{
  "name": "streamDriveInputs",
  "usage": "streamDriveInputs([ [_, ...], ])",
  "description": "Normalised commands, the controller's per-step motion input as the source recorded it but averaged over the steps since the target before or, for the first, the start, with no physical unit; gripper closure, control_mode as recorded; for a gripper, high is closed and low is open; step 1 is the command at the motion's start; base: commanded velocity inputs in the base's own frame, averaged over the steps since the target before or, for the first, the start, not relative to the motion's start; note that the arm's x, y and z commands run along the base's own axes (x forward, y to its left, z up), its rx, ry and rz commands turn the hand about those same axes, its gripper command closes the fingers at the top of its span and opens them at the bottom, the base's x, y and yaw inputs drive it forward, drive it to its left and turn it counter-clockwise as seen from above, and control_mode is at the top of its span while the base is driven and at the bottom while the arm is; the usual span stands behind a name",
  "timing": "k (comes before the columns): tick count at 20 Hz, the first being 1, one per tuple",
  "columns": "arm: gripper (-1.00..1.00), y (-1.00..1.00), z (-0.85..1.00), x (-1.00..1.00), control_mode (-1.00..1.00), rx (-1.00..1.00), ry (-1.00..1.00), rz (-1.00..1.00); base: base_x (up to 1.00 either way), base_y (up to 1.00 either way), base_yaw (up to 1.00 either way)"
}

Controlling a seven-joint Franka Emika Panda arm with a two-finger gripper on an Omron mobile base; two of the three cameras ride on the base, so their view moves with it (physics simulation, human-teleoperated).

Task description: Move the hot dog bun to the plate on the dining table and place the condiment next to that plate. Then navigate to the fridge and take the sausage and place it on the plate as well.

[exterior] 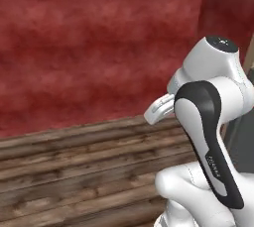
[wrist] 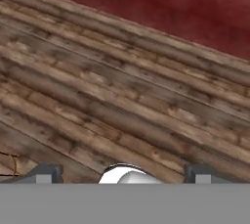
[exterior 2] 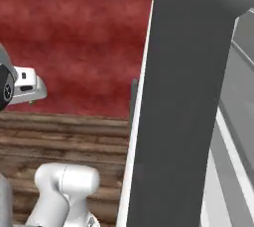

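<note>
Sausage is what I judge I'm after at this stage, since the grey fridge (exterior 2: 183, 102) looms tall on the right of the right base view, its door edge-on to me and a strip of pale inner shelving showing at the far right. I cannot see the sausage itself; wherever it lies inside, the door panel and the narrow angle hide it.

From its description I expect it to be light, thin and a little slick, likely to roll off a shelf if nudged. I would take it across the middle of its length, fingers square to its long axis, and close gently.

My gripper (wrist: 122, 173) points down at the plank floor (wrist: 122, 96), with the red wall (exterior: 89, 47) beyond it. Its fingertips (wrist: 45, 173) stand wide apart with nothing between them.

The bun, plate, condiment and dining table lie outside my cameras, so I cannot confirm the first part of the task. In the left base view the arm's own elbow covers the right side, leaving a sliver of the fridge. How far the door stands open is hard to judge.
</note>
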Motion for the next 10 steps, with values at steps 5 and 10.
streamDriveInputs([
  [5, -1.0, 0.0, 0.0, 0.0, 1.0, 0.0, 0.0, 0.0, 0.0, 0.05, -0.84],
  [10, -1.0, 0.0, 0.0, 0.0, 1.0, 0.0, 0.0, 0.0, 0.04, 0.54, -0.68],
])
